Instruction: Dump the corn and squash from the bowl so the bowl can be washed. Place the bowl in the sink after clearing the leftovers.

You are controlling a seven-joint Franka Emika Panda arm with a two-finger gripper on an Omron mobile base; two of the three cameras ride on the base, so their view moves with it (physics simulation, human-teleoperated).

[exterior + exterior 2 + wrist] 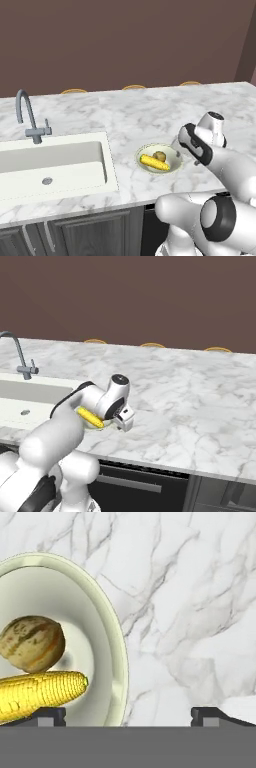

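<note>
The pale bowl (pixel 172 161) with its thin green rim sits on the marble counter, right of the sink (pixel 52 165). Inside it lie the yellow corn (pixel 154 163) and, just behind that, the brownish squash (pixel 160 156). In the hand view the bowl's rim (pixel 121 662) curves down the middle, with the squash (pixel 32 643) above the corn (pixel 40 692) at the left. My gripper (pixel 127 716) hangs open just above the bowl's right edge, one fingertip (pixel 47 715) over the bowl and the other over bare counter. It holds nothing. From the right base the gripper (pixel 123 422) hides most of the bowl, and nearly the whole corn (pixel 90 417) shows.
A grey gooseneck faucet (pixel 27 117) stands behind the white basin, which has a round drain (pixel 47 181). The marble counter (pixel 150 115) runs wide to the right and back. Its front edge lies close below the bowl. Tan stool tops (pixel 134 87) peek over the far edge.
</note>
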